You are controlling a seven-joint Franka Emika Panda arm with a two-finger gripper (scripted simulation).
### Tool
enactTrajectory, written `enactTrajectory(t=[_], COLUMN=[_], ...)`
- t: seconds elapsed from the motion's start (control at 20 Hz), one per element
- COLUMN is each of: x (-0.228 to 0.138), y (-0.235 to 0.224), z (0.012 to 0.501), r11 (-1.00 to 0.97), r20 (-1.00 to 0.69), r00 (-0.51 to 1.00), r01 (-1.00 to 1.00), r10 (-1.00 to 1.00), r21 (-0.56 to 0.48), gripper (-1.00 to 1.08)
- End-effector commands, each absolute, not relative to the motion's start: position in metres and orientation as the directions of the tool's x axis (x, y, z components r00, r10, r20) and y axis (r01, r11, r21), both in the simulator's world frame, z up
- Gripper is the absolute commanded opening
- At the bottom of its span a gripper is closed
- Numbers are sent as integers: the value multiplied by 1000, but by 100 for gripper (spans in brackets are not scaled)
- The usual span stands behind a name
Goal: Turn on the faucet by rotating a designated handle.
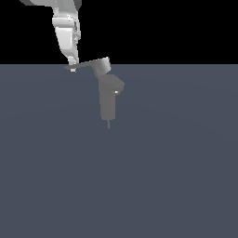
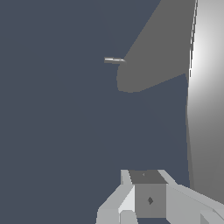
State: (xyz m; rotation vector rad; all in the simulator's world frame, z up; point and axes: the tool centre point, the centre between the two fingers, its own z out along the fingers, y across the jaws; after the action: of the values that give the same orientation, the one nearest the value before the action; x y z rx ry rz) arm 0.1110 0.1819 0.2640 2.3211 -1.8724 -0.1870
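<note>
One gripper (image 1: 72, 68) sits at the handle's (image 1: 86, 65) tip, nine o'clock of the faucet (image 1: 109, 100), probably for leverage; its opening cannot be told.

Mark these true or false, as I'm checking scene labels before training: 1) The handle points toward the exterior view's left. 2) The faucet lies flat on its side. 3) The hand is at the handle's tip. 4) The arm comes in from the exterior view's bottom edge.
1) True: the handle runs from its hub to a tip on the exterior view's left.
2) False: the faucet stands upright, with a thin pin below it.
3) True: the hand sits at the tip, though contact cannot be confirmed.
4) False: the arm reaches down from the top edge.
</note>
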Motion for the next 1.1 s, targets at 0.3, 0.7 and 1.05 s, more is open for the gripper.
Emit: enactTrajectory(t=[0.3, 0.7, 1.05], x=[96, 80, 65], y=[179, 176, 174], z=[267, 270, 273], r11=[-208, -208, -207], r20=[-1, -1, -1], r00=[212, 212, 211], r01=[-958, -958, -958], r10=[-977, -977, -977], r21=[197, 197, 196], gripper=[-100, -100, -100])
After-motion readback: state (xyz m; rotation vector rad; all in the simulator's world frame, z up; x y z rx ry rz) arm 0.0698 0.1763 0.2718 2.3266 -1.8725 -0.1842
